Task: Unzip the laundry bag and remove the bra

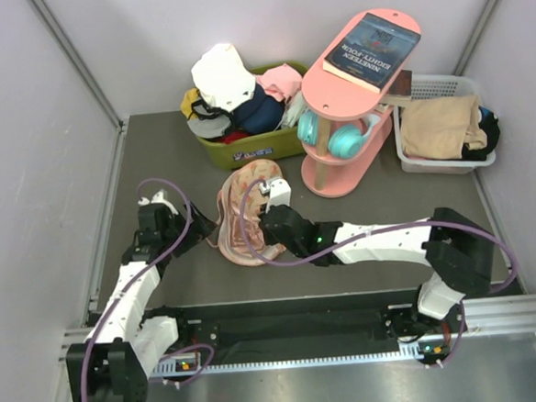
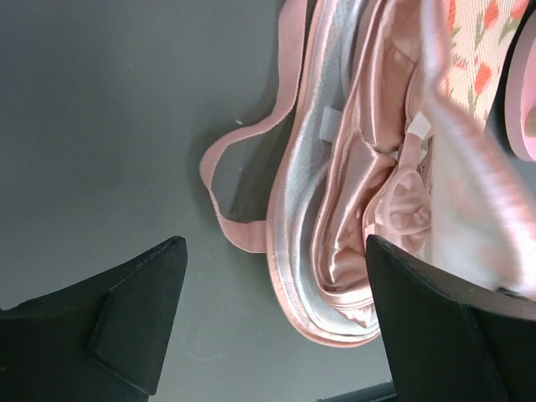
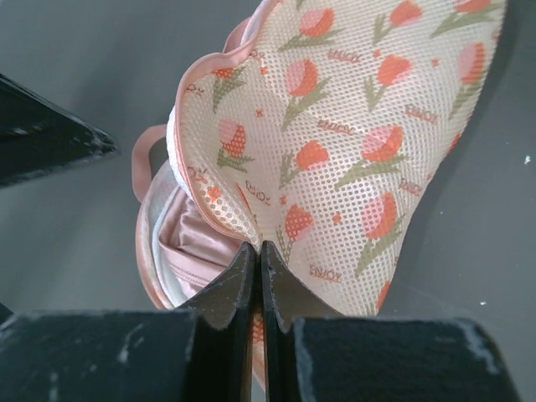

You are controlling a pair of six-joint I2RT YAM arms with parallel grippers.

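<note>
Logging the laundry bag (image 1: pixel 237 212) lying in the middle of the table (image 1: pixel 155 163), just ahead of both arms and gaping along its zip edge. Reading its long axis in the top view as running near-to-far, slightly tilted.

Noting the right gripper (image 3: pixel 258 251) pinching the printed mesh flap, jaws pressed together on the fabric, holding that flap up off the lower half. Noting the left gripper (image 2: pixel 275 243) hanging at the bag's left side, jaws wide apart, gripping nothing.

Spotting the bra (image 2: pixel 352 193), shiny pink satin, sitting inside the open mouth. Placing it ahead of the left jaws and toward the right-hand finger, cup edges running along the bag's length. Judging the left arm the nearer free one for the pull-out, needing a shift rightward and in across the rim before closing.

Reading what looks like "ENJOY" in small letters among the tulip prints on the mesh. Reading "NINETEEN EIGHTY-FOUR" on the book (image 1: pixel 373 51) atop the pink shelf (image 1: pixel 340 173).
</note>
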